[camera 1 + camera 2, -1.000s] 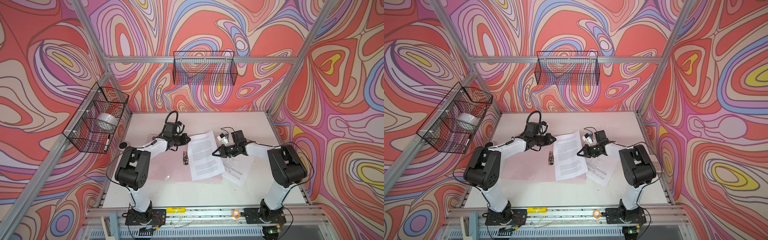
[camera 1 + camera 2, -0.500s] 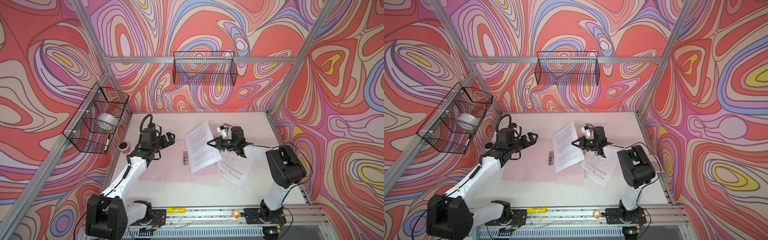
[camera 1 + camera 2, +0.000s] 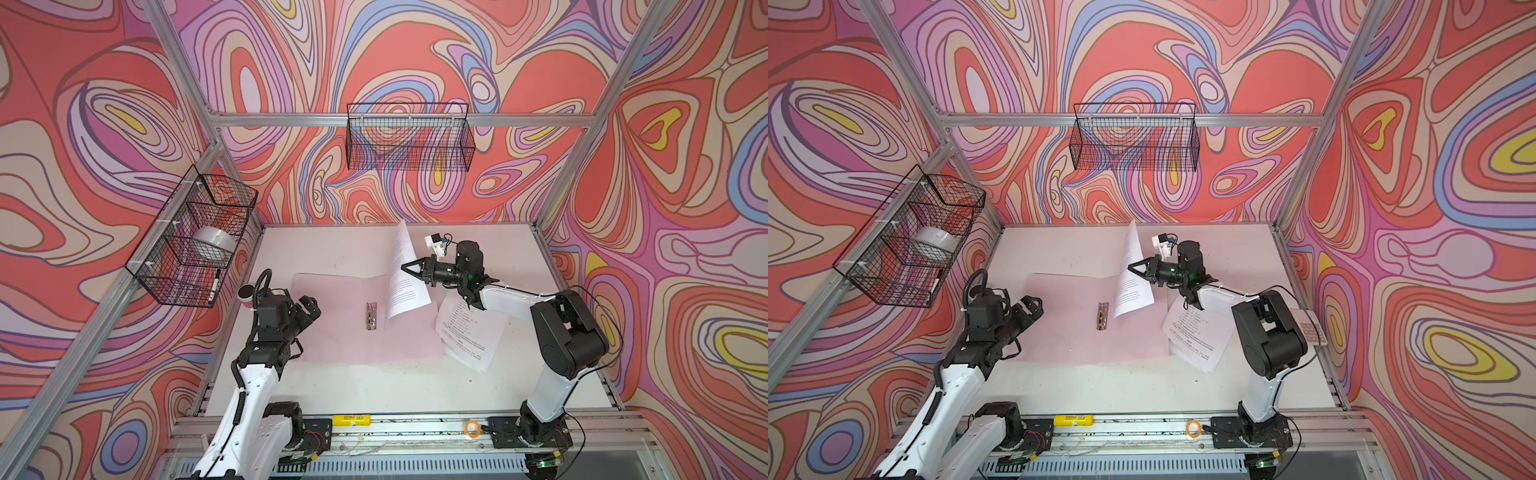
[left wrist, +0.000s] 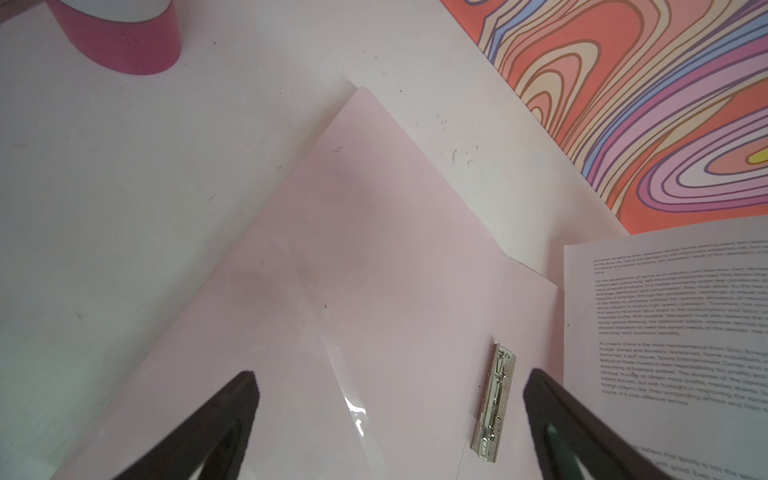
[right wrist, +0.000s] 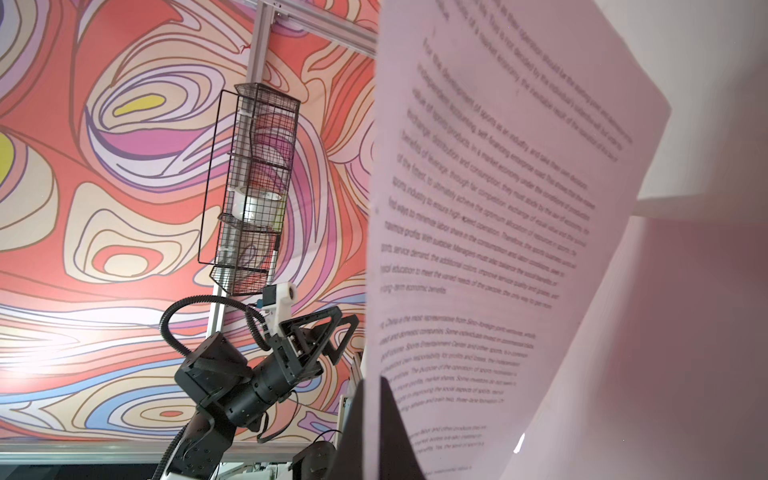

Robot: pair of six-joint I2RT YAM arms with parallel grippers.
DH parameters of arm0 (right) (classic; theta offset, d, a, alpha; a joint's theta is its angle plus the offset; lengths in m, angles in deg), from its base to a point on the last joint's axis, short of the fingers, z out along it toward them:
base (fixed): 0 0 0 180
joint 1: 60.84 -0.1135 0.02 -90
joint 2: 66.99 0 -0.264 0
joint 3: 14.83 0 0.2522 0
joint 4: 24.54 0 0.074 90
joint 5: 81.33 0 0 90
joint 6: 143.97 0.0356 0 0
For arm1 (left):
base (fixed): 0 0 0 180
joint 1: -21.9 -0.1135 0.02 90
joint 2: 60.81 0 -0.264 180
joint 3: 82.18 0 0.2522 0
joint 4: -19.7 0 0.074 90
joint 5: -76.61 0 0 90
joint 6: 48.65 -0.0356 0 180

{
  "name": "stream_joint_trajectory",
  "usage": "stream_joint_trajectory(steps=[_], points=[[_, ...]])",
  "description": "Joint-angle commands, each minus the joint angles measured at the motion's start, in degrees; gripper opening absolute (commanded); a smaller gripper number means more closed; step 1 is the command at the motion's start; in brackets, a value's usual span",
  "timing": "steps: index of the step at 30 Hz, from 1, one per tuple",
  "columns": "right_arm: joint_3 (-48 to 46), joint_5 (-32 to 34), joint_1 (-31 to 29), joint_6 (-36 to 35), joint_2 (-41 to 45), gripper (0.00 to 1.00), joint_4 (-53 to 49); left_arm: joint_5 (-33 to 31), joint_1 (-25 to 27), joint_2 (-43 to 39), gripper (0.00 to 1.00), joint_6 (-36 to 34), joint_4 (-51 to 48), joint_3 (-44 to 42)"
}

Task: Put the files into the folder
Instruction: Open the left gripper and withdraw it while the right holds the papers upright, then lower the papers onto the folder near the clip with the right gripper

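One sheet (image 3: 406, 291), pinched in the right pincer (image 3: 403, 266), tilts steeply over the folder's (image 3: 332, 320) right half; the left pincer (image 3: 311, 309) hovers spread at its left edge.

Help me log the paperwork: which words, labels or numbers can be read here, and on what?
Raised sheet: "long-term economic benefits"; most other lines are blurred.
Flat sheet on the table: print too small to read.
Yellow label on the front rail: blurred, unreadable.

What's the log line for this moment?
left gripper: open, above folder; right gripper: shut on lifted printed sheet; folder: open flat; second sheet: on table
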Motion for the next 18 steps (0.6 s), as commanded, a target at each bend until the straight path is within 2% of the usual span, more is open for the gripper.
stream_joint_trajectory(steps=[1,6,11,14,18], points=[[1.5,1.7,-1.6,2.7,-1.8,0.00,3.8,0.8,-0.9,1.7,1.00,1.0,0.9,-0.5],[2.2,1.4,-3.3,7.4,-3.3,0.00,10.1,-1.1,-4.3,0.7,1.00,1.0,-0.2,-3.3],[3.5,1.5,-5.1,7.1,-3.0,0.00,8.9,-3.5,-8.5,-0.6,1.00,1.0,-1.3,-4.1],[3.7,3.8,-6.6,3.9,-3.0,0.00,4.6,-2.1,-9.3,-0.2,1.00,1.3,-0.4,-4.0],[5.7,9.7,-9.9,-5.3,-3.5,0.00,-6.2,-1.3,-9.4,-2.3,1.00,1.7,0.3,-5.0]])
